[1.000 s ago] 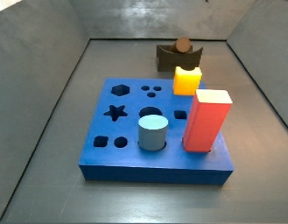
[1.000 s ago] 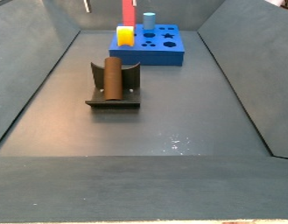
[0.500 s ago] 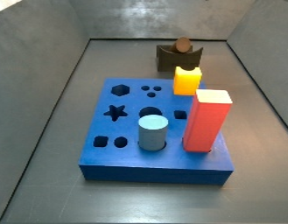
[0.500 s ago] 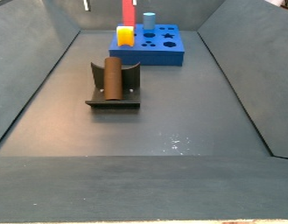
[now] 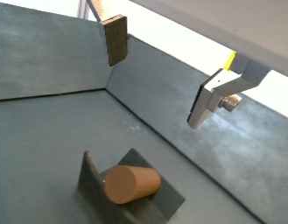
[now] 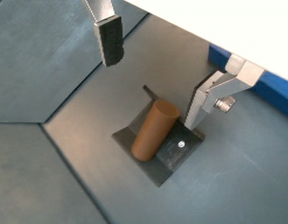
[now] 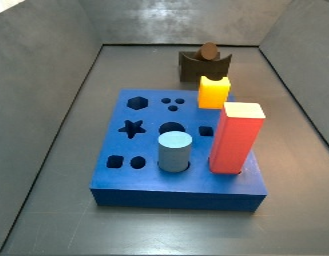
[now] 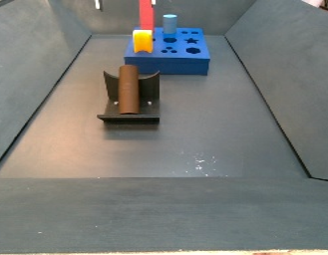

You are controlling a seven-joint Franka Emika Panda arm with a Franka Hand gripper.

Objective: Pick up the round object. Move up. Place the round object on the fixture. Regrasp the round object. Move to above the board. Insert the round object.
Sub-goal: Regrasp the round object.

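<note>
Gripper [image 6: 158, 74] hangs above the fixture [image 6: 170, 156], fingers spread wide, nothing btwn them; only fingertips seen in one side view. Round object [image 6: 151, 131] lies across the fixture's notch, so pick + place look done. Left, I'd say: regrasp, move over the board [image 7: 140, 180], insert. Count: 1 peg, 1 fixture, 1 board w/ 3 blocks standing on it.

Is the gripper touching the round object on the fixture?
Apart. A wrist view shows the open gripper above the round object, floor showing between; it rests on the fixture.
</note>
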